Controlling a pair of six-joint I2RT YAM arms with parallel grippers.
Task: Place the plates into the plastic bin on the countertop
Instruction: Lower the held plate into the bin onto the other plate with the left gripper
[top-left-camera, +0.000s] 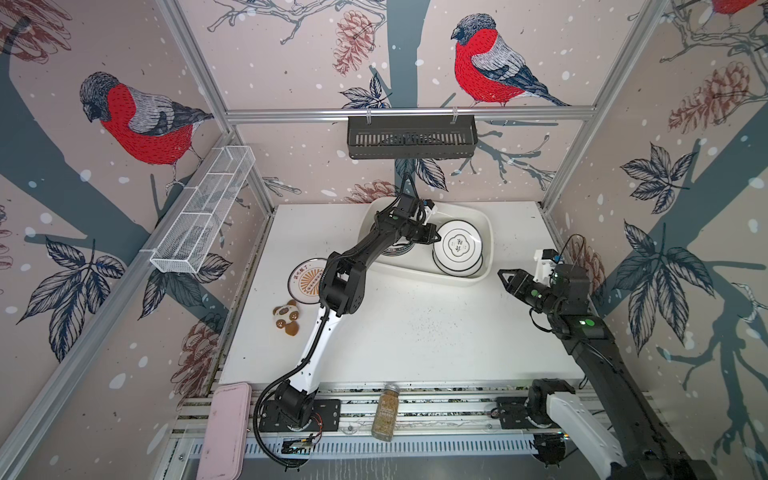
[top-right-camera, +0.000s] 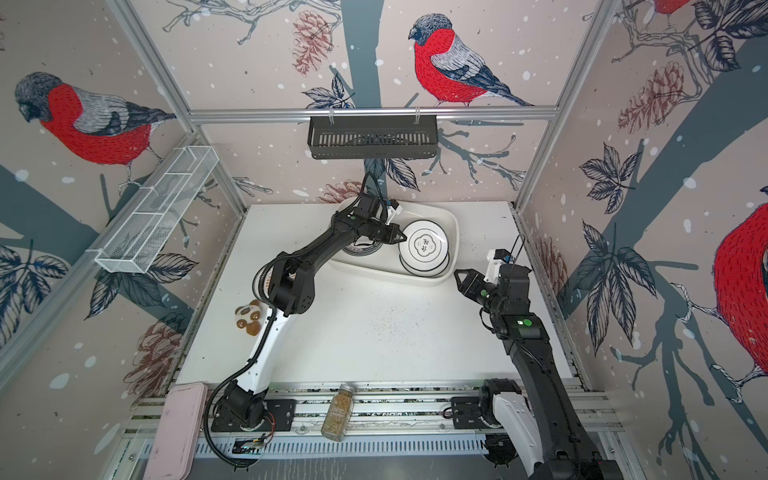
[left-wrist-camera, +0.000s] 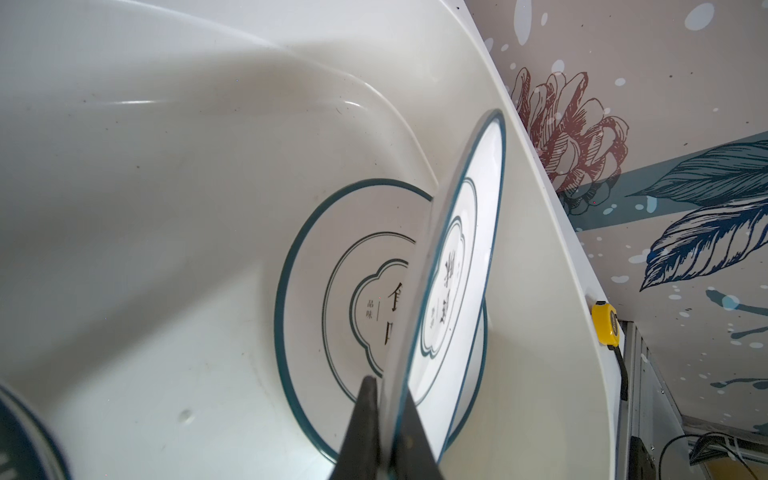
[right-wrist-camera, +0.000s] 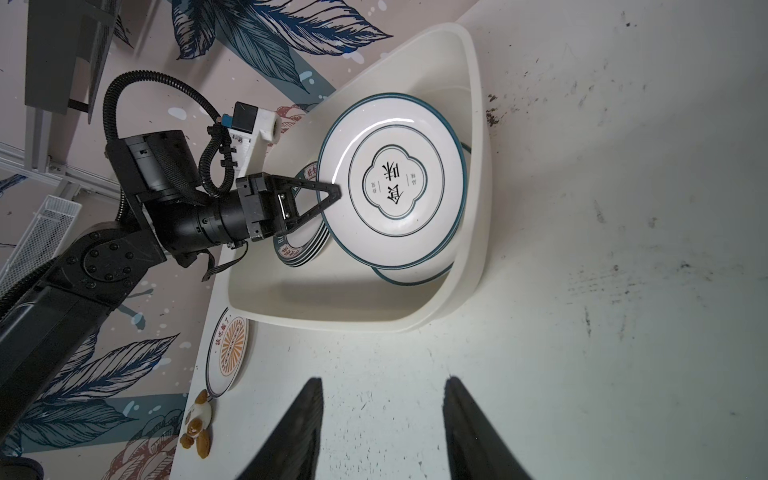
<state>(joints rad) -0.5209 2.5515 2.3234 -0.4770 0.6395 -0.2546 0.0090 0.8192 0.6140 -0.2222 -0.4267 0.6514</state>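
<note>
Crumb-speckled white table within bird-papered walls: plastic bin at 12 o'clock, left hand pinching a flower-emblem plate inside it; right hand, spread, at 3 o'clock

left arm: white lower link, black elbow and forearm, ribbed black hose looping by base.
right arm: black forearm, white lower link, lit green dots on joints.
left gripper: black, triangular open-frame fingers.
right gripper: black, tapering to points.
wrist camera mounts: white, blue-tipped plugs.
joint cover: round, ringed with small screws.
bases: flat black plates, thin red wires.
</note>
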